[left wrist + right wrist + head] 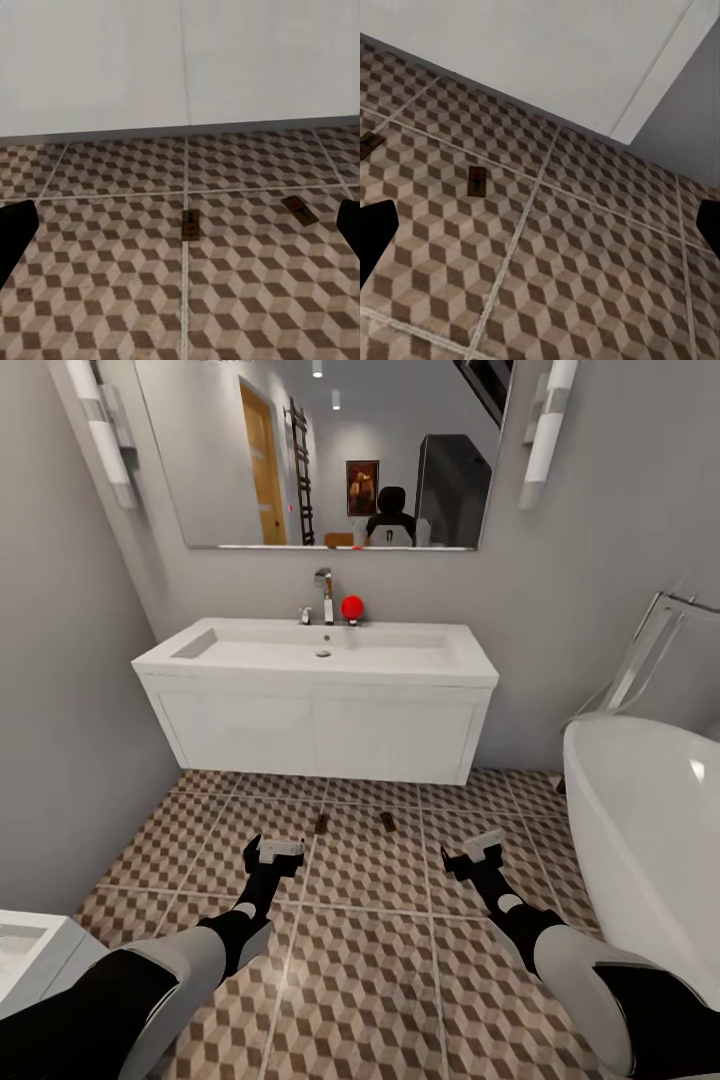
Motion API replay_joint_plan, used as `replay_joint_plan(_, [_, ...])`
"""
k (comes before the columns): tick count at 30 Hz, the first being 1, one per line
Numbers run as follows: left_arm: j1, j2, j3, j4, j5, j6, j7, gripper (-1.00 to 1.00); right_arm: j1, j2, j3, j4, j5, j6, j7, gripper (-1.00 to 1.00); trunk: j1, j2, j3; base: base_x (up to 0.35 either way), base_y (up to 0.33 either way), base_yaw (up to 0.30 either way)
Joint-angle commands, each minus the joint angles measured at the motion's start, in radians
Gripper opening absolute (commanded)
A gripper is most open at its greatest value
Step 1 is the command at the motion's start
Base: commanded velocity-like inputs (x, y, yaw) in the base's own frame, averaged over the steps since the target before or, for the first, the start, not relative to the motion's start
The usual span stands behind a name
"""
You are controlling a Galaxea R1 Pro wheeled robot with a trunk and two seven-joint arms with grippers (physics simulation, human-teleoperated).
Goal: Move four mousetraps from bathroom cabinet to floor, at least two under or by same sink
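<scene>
Two mousetraps lie flat on the cube-patterned bathroom floor [360, 960], just in front of the sink [320, 650] in its white vanity. The left mousetrap [321, 823] [190, 225] [369, 144] and the right mousetrap [387, 821] [300, 211] [477, 181] are a short gap apart. My left gripper [280, 850] hovers open and empty near the left trap. My right gripper [483, 845] is open and empty, to the right of both. In each wrist view the dark fingers [15, 240] [375, 240] stand wide apart at the picture's edges. The cabinet is in view.
A white bathtub [650, 830] fills the right side, close to my right arm. A white square fixture [30, 950] sits at the lower left by my left arm. A grey wall [70, 740] closes the left. A red ball [352, 607] rests by the chrome faucet [324, 595].
</scene>
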Motion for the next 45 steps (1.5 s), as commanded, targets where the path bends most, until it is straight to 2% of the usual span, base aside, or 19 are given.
replay_joint_plan(1, [-0.001,-0.001,-0.009,0.004,0.007,-0.006,0.002,1.00,0.000,0.000,-0.004,0.002,0.011,-0.003,-0.006,1.00,-0.004,0.007,0.002,0.000,0.000,0.000])
replay_joint_plan(45, [0.003,-0.002,-0.009,0.004,0.007,-0.006,0.002,1.00,0.000,-0.001,-0.004,0.001,0.011,-0.004,-0.006,1.00,-0.173,0.315,0.140,0.000,0.000,0.000])
